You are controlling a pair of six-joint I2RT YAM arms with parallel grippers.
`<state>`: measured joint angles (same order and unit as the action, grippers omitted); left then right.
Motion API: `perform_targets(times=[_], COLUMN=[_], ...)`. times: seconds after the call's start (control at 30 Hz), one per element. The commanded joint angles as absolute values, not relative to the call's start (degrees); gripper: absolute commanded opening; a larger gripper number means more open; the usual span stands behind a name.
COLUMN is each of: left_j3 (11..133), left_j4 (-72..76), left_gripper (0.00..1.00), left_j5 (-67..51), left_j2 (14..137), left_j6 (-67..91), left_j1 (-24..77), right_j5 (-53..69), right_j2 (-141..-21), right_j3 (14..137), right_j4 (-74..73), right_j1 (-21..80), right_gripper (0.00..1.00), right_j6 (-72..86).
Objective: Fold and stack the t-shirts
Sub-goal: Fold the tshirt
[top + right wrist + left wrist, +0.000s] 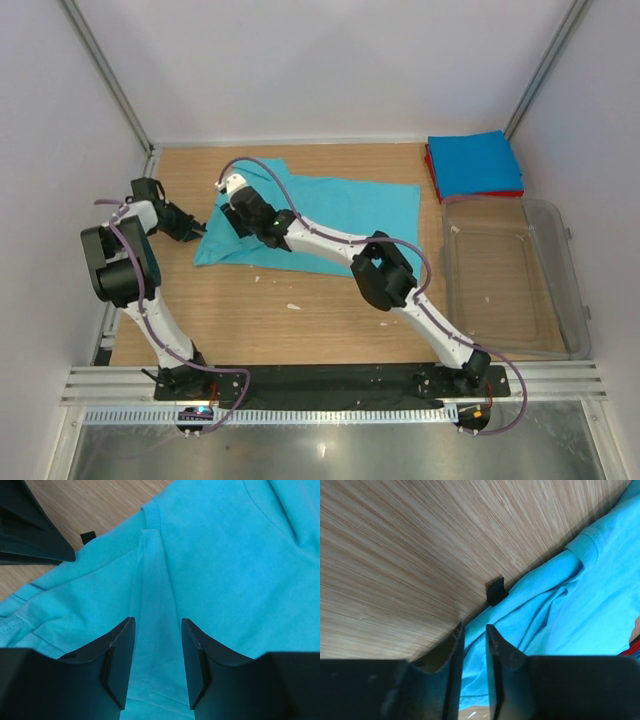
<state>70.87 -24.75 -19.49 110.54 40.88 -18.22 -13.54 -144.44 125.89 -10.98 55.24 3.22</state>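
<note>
The right claw hangs released over a raised crease in the teal t-shirt, which lies flat on the table. The left claw sits nearly closed at the hem; I cannot tell whether it grips. If it doesn't, the cloth could slip and the fold could skew.

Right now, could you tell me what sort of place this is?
Probably a robot lab test cell: a wooden tabletop boxed in by plain white panels, with a turquoise t-shirt and a clear tub laid out.

Matt cloth t-shirt; wood-grain table
</note>
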Motion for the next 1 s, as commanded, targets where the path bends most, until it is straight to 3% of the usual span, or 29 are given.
perform_targets(times=[0.0,0.37,0.63,0.8,0.93,0.97], left_j3=[72.3,72.0,71.4,71.7,71.8,71.7], left_j4=[-26.1,-28.4,-28.7,-28.6,-28.9,-29.0], left_gripper=[0.22,0.00,0.00,0.00,0.00,0.00], left_j5=[-18.8,-14.6,-13.7,-13.4,-12.5,-12.0], left_j2=[109.7,108.8,109.2,109.6,110.3,110.5], left_j6=[38.9,38.9,39.6,39.7,39.7,39.8], left_j1=[-17.9,-17.8,-17.5,-17.4,-17.3,-17.3], right_j5=[-14.8,-17.3,-19.8,-22.7,-25.3,-26.1], right_j2=[-145.7,-147.7,-150.1,-150.9,-150.8,-150.4], right_j3=[128.1,128.0,128.8,129.5,130.4,130.4], right_j4=[-6.8,-6.3,-7.7,-7.6,-6.9,-6.7], right_j1=[57.0,58.5,58.5,58.5,58.5,58.5], right_gripper=[0.48,0.46,0.46,0.33,0.10,0.09], right_j6=[0.3,-3.3,-4.2,-4.7,-5.4,-5.5])
